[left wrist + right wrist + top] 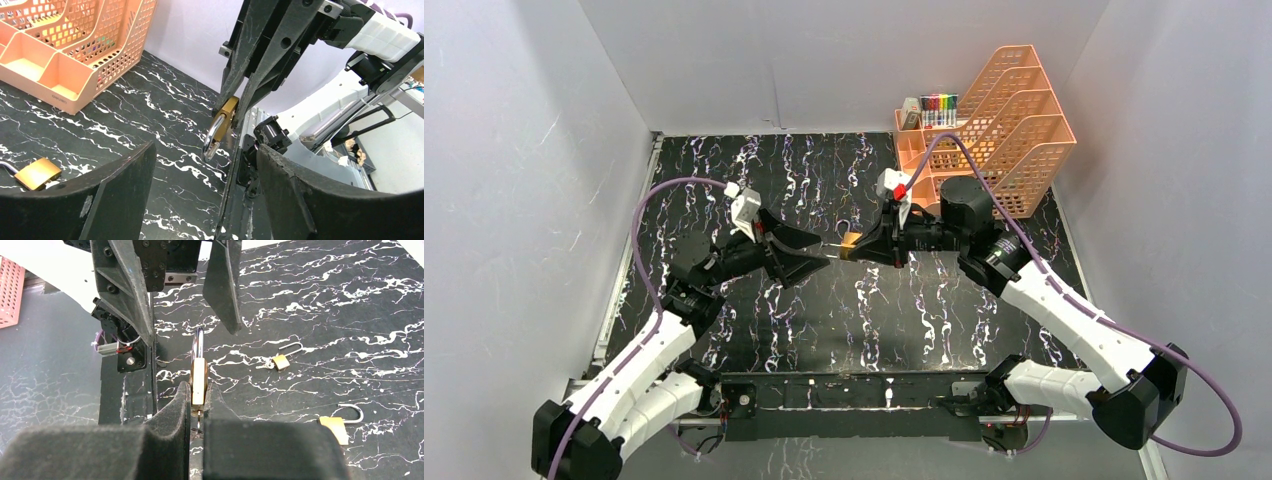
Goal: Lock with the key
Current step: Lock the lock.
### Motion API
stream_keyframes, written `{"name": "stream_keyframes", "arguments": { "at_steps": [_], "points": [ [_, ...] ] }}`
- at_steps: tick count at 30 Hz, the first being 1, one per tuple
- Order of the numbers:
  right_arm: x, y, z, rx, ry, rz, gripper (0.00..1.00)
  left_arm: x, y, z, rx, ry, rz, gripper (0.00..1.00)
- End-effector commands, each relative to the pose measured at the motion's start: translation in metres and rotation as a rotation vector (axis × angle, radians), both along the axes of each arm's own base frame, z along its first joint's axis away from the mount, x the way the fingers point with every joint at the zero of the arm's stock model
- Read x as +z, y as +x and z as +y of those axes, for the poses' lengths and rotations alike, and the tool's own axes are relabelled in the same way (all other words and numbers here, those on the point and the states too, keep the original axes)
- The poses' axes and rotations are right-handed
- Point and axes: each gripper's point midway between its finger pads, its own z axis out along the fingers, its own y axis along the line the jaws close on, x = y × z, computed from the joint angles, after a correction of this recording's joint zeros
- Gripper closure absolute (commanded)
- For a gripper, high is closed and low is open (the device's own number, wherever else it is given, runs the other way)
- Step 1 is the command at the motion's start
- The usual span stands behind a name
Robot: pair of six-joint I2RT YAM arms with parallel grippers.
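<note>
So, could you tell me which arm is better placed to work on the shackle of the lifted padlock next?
Left. The right gripper is shut on the brass padlock, holding it off the table. The left gripper is open and empty, with the shackle pointing toward the gap between its fingers.

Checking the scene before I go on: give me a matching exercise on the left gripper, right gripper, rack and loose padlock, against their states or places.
1 left gripper
2 right gripper
3 rack
4 loose padlock

A far right corner of the table
B open, holding nothing
C lying on the table
D shut on a padlock

Pairs: 1-B, 2-D, 3-A, 4-C
</note>
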Motion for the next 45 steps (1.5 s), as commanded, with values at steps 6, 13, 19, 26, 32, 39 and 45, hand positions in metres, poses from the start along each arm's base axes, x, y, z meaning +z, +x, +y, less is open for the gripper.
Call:
{"name": "stream_keyframes", "arguments": {
  "at_steps": [6,13,19,26,32,39,45],
  "points": [
    [0.036,-0.001,0.001,0.023,0.076,-0.060,1.00,0.020,-0.008,-0.003,-0.068,-0.022,-0.073,0.59],
    [0.035,-0.001,0.001,0.030,0.072,-0.054,1.00,0.019,-0.005,-0.008,-0.098,-0.019,-0.053,0.80],
    [0.032,-0.001,0.003,0.042,0.068,-0.044,1.00,0.018,-0.008,-0.007,-0.104,-0.024,-0.070,1.00],
    [0.030,0.002,0.006,0.051,0.072,-0.046,1.00,0.015,-0.014,-0.009,-0.148,-0.031,-0.068,1.00],
    [0.035,0.003,0.013,0.072,0.101,-0.018,1.00,0.010,-0.015,-0.012,-0.180,-0.039,-0.046,1.00],
    [0.040,0.004,0.021,0.109,0.126,-0.001,1.00,0.002,-0.014,-0.014,-0.189,-0.043,-0.013,1.00],
    [0.041,0.004,0.026,0.129,0.135,0.027,1.00,-0.002,-0.013,-0.013,-0.182,-0.042,-0.009,1.00]
  ]
}}
